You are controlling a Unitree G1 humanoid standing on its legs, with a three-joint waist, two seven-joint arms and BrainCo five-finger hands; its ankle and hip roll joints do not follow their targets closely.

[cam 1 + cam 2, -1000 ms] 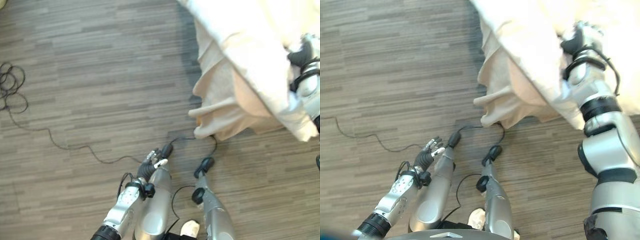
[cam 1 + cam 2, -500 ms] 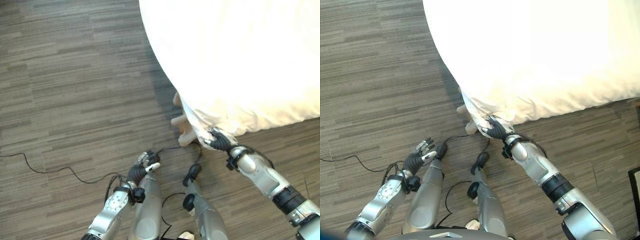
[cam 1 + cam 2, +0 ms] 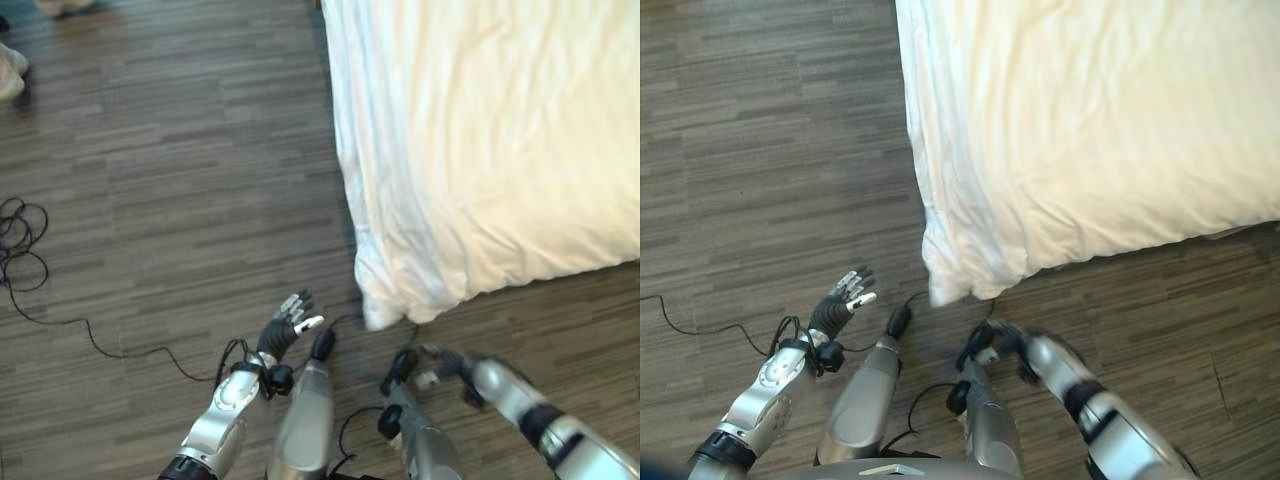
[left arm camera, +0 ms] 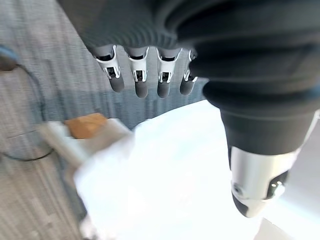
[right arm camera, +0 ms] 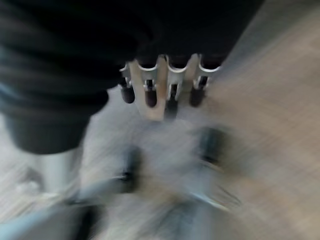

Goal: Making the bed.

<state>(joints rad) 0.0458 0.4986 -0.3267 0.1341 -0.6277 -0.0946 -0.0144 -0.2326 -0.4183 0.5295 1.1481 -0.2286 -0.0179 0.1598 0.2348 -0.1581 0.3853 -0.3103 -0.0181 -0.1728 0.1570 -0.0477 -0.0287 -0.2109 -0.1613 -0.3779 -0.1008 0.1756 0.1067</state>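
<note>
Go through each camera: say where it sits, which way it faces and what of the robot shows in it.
Left eye view: on the head, facing down at the white duvet and wood floor; left hand open, right hand low.
Right eye view: beside it, same scene.
Left wrist view: along the left hand's straight fingers toward the duvet.
Right wrist view: along the right hand toward the floor.
Both eye views share the duvet's corner.

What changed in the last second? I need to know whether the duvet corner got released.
The right hand let go of the white duvet and dropped low to the wood floor, empty. The duvet now lies flat over the bed, its corner hanging down. The left hand stayed open and idle, low over the floor.
</note>
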